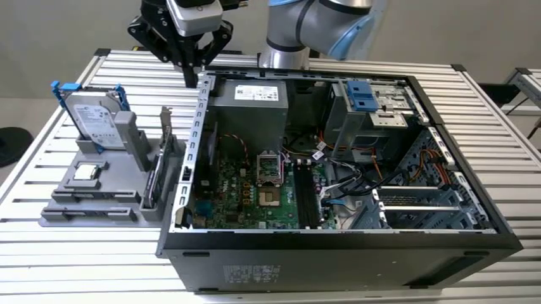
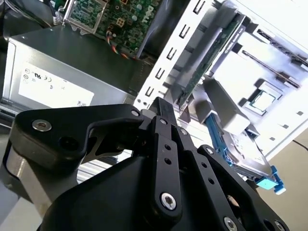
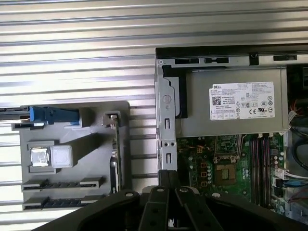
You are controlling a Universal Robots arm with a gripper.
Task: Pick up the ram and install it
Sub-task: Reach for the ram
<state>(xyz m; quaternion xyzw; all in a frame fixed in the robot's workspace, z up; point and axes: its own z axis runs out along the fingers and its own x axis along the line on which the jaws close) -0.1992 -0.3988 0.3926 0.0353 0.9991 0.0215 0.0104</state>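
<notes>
Pick-up step, judged not yet begun: the end effector point(image 1: 192, 75), closed and empty, is hovering over the case point(image 1: 201, 101) rim while the ram point(image 1: 153, 183) is standing on edge in the holder point(image 1: 76, 218), below and well apart from it; grasping is likely calling for opened fingers aligned along the stick.

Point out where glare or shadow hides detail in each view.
Exterior view: even light, though the computer case is shaded inside. Second wrist view: the parts holder is washed out to white by glare. First wrist view: bright streaks glint along the slatted table.
</notes>
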